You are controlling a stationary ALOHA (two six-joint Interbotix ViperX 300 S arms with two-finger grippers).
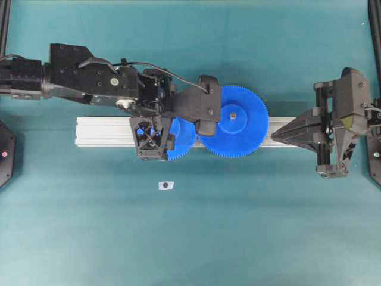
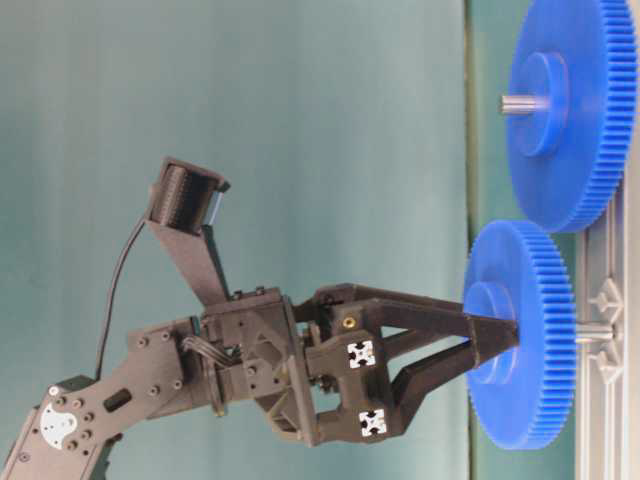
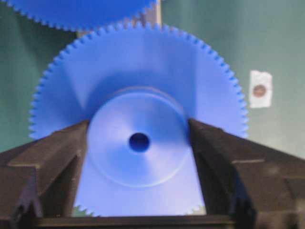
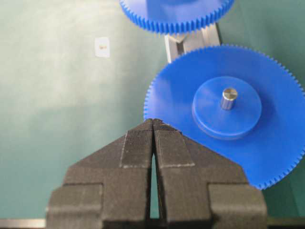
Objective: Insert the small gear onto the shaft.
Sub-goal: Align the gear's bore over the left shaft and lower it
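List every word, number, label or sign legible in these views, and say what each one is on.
No readable words or numbers in any view.
Small white tag on the green mat: only a dark round spot, no legible text.
Left pincer: two black-and-white patterned square stickers, no letters.

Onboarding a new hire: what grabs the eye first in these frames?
Two bright blue gears on the aluminium rail at table centre: the larger blue gear with its grey pin, and the small gear beside it. The left gripper clamps the small gear's hub. The right gripper waits shut at the rail's right end.
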